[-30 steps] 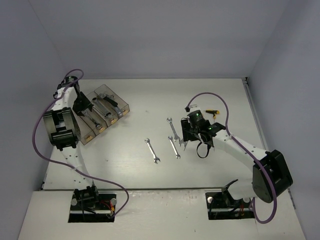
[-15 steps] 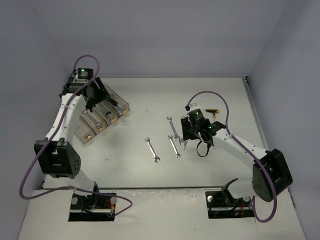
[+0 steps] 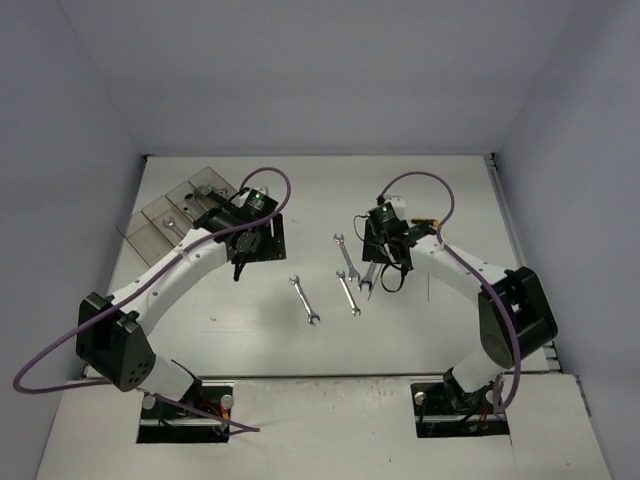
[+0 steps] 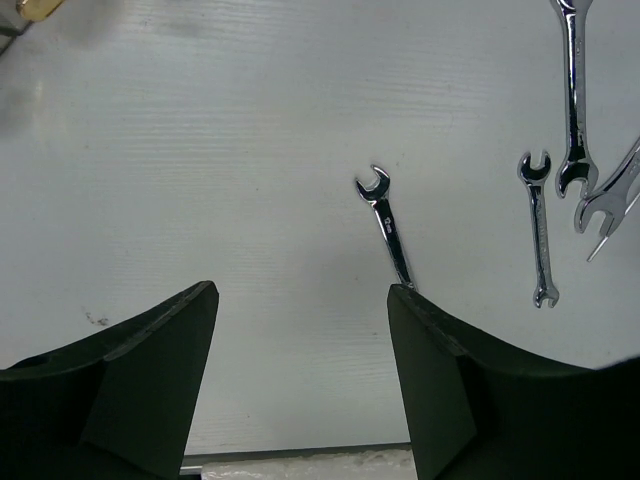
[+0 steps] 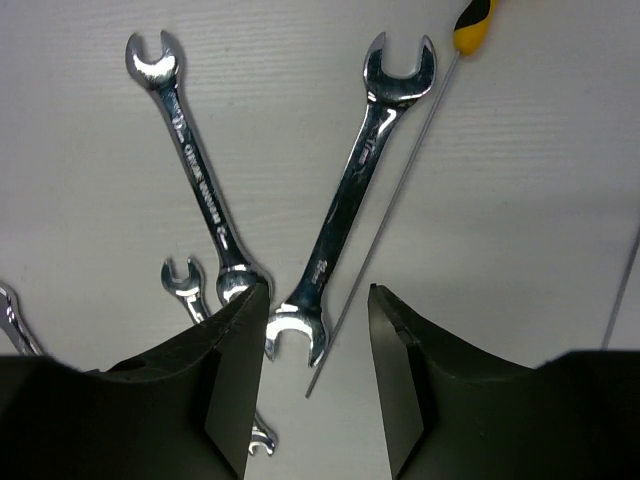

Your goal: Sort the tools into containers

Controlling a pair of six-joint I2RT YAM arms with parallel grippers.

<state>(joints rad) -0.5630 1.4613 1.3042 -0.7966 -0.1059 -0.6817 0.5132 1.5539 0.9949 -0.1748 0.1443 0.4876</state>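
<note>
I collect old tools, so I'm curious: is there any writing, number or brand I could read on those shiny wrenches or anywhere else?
No text can be read outright.
Slim silver open-ended wrench: stamped lettering along its shank, too blurred to read.
Wider silver open-ended wrench: faint stamp low on its shank, unreadable.
Small silver wrench lying alone: a mark by its head, too small to read.

Nothing legible.
Stamped marks on the slim steel wrench (image 5: pixel 197 175) and the broader steel wrench (image 5: pixel 350 200) are too blurred to read.
</note>
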